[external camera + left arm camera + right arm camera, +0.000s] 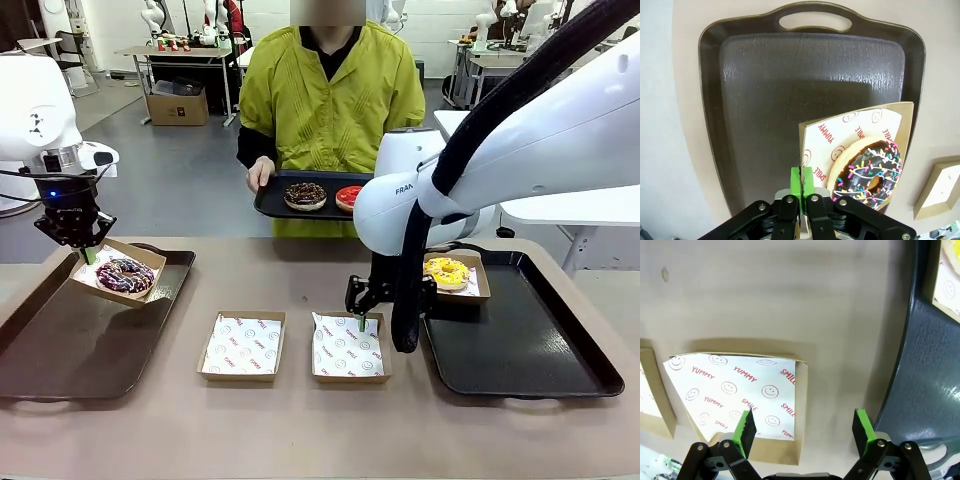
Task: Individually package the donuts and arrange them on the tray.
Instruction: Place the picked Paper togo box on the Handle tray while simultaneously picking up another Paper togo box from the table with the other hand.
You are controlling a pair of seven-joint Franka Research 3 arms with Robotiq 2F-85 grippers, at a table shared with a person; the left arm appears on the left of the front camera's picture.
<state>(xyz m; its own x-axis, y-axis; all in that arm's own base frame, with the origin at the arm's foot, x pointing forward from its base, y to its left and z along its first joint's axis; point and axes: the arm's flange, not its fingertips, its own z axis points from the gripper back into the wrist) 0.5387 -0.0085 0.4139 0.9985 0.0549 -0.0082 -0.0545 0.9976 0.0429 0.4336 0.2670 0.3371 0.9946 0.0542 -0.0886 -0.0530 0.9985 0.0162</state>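
The left gripper (801, 172) has its green pads pressed flat together on the near left edge of a shallow cardboard box (850, 125), lined with white paper printed YUMMY and SMILE. A sprinkled chocolate donut (870, 172) sits in the box. It hangs tilted over the right side of a dark brown tray (790, 75), whose handle is at the far end. A second box (940, 187) lies on the tan table (940, 75) to the right.

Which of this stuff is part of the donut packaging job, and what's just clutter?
Job: sprinkled donut in held box, pinched by left gripper; yellow donut boxed on right tray; dark donut, red donut on person's tray; left empty box; right empty box, open right gripper at its edge; left tray.
Just lying about: floor carton, far tables.
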